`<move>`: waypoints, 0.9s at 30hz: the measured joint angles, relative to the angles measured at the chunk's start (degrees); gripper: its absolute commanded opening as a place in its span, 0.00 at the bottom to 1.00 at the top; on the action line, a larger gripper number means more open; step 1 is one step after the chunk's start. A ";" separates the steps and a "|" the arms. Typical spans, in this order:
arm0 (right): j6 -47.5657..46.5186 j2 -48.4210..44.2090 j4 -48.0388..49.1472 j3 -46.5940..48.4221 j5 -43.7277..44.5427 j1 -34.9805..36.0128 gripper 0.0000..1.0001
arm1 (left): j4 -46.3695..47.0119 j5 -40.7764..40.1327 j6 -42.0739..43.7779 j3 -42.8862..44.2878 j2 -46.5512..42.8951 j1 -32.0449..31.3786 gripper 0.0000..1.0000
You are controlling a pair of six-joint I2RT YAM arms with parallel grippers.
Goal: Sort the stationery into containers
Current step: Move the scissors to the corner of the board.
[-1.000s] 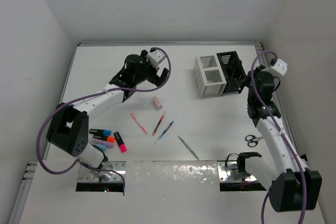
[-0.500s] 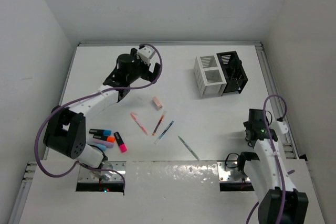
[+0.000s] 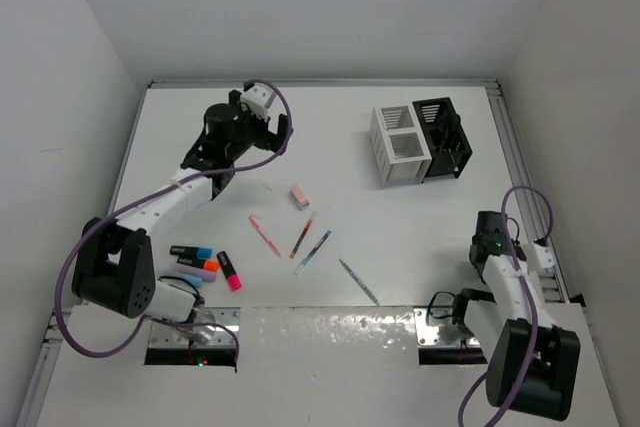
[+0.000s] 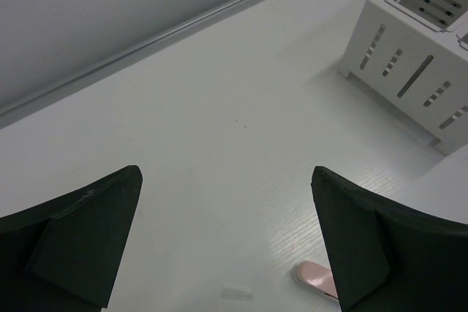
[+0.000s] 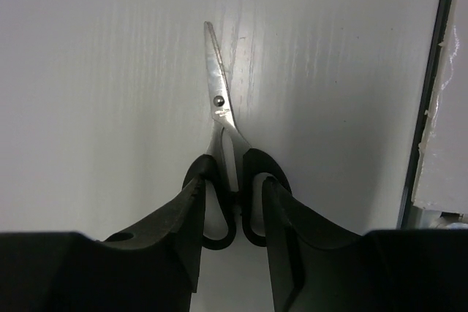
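Note:
My right gripper (image 5: 232, 191) is down on the table near the right edge (image 3: 490, 252), its fingers part open over the two black handles of the scissors (image 5: 218, 100); the blades point away from me. My left gripper (image 4: 227, 239) is open and empty, held above the far left of the table (image 3: 272, 135). The pink eraser block (image 3: 298, 196) lies to its right and also shows in the left wrist view (image 4: 316, 275). Pink (image 3: 264, 235), red (image 3: 303, 235), blue (image 3: 313, 251) and grey (image 3: 357, 281) pens lie mid-table. The highlighters (image 3: 205, 265) lie near left.
The white organiser (image 3: 400, 144) and black organiser (image 3: 443, 137) stand side by side at the far right; the white one shows in the left wrist view (image 4: 409, 71). A raised rail (image 5: 428, 93) runs along the table's right edge beside the scissors.
My right arm swung from the black organiser down to the scissors and is now at the handles. My left gripper has drifted left and back, away from the eraser.

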 measured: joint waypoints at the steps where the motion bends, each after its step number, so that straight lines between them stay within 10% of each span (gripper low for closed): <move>1: -0.26 0.22 0.87 -0.07 0.00 -0.33 0.37 | -0.28 -0.02 0.00 0.42 0.07 -0.11 1.00; 27: -2.84 12.72 30.21 -0.94 -18.05 -0.50 0.07 | 0.79 -4.35 3.30 4.74 0.87 -0.39 1.00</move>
